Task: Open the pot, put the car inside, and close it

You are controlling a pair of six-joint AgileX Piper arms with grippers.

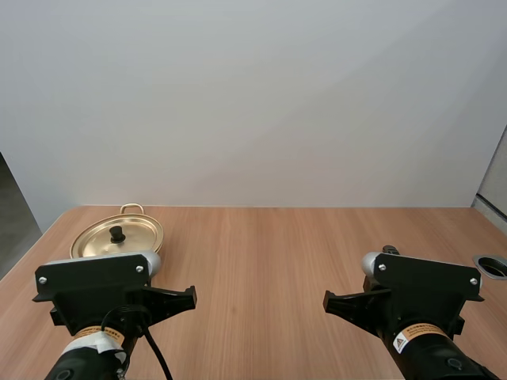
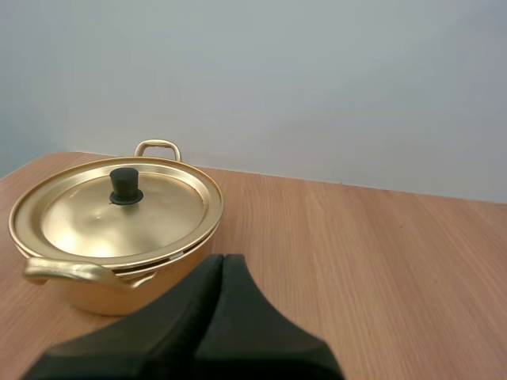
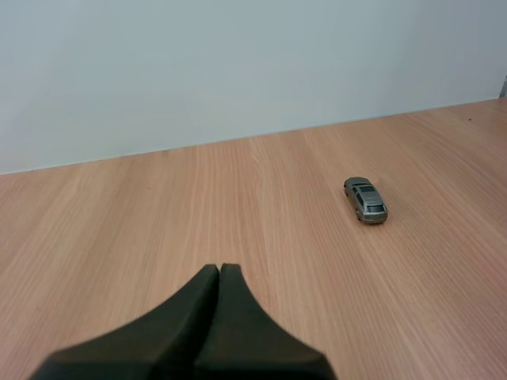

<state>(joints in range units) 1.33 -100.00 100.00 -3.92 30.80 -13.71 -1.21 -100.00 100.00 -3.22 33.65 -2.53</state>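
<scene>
Desk: pale wood point(image 1: 261, 253) under a plain light wall, with both arms at the near edge
Pot: gold, two-handled point(image 2: 91, 297), at the far left of the desk, just beyond the left arm point(image 1: 95, 289)
Lid: seated squarely on the pot point(image 2: 162, 214), its black knob point(image 2: 125, 185) upright at the middle, nothing touching it
Car: small grey toy point(image 3: 365, 201) standing on bare desk at the right, ahead of the right arm point(image 1: 420, 289) and well apart from the pot
Left jaws: clenched together as one dark wedge, grasping nothing, aimed towards the pot's near side but apart from it
Right jaws: clenched the same way, empty, with the car farther off and to their right
Done so far: nothing, by my reading; the pot is closed and the car lies outside it
Left to do: all three steps, namely lid off, car carried across and set inside, lid back on
Likely division: left arm for the knob, since it is nearest; right arm for the car
First need: the left jaws must release and come over the knob before any lift
</scene>
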